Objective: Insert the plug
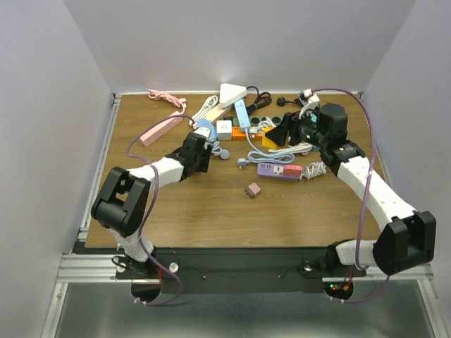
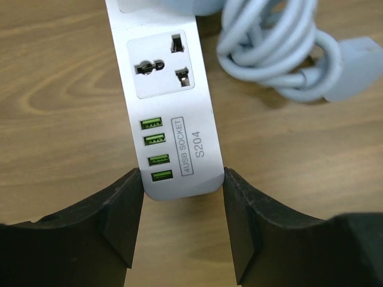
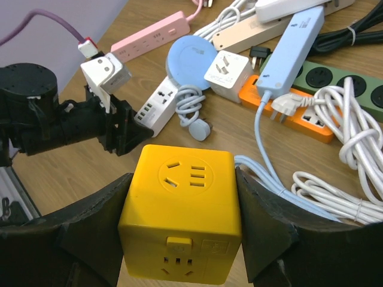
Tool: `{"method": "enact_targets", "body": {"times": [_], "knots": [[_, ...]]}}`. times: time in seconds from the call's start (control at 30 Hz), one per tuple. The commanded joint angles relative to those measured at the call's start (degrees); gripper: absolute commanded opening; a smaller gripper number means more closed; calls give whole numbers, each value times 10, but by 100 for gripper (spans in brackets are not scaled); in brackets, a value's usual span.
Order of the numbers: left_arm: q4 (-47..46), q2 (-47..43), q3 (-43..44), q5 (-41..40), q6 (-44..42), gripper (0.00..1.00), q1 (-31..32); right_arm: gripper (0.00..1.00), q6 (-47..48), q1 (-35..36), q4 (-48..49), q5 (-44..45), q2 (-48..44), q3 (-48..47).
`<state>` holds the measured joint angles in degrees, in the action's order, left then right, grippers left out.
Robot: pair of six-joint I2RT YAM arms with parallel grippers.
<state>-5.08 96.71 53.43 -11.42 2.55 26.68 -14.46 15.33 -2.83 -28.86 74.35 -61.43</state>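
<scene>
The left gripper (image 2: 182, 182) had its jaws pressed against the two long sides of the white power strip (image 2: 164, 101) at its USB end, and was moving the strip quickly. The right gripper (image 3: 182, 176) had its jaws clamped on opposite faces of the yellow cube socket (image 3: 182, 218), apparently lifted off the wood with one socket face up. What that had to do with the plug I could not tell. The plug (image 2: 354, 64) most likely meant lay flat on the wood just beside the strip, held by neither arm. It had a pale blue-grey moulded body on a coiled cable (image 2: 269, 42) of the same colour, its pins not in view. The strip's universal outlet (image 2: 160, 64) stood unoccupied close by.
</scene>
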Motion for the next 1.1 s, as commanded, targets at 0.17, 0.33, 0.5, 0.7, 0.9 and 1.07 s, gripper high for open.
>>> {"method": "enact_targets", "body": {"times": [0.17, 0.33, 0.5, 0.7, 0.9, 1.07], "knots": [[43, -149, -53, 82, 105, 0, 111, 0, 98, -5, -35, -151, -3, -36], [50, -193, -97, 95, 177, 0, 152, 0, 157, -2, -75, -202, 16, -49], [62, -231, -150, 81, 260, 0, 189, 0, 199, 14, -122, -199, 44, -58], [64, -254, -183, 24, 289, 0, 199, 0, 223, 43, -137, -160, 71, -65], [20, -246, -161, -34, 315, 51, 198, 1, 204, 43, -129, -127, 65, -61], [-11, -175, -92, -53, 326, 99, 189, 0, 160, 43, -101, -67, 45, -42]]}}
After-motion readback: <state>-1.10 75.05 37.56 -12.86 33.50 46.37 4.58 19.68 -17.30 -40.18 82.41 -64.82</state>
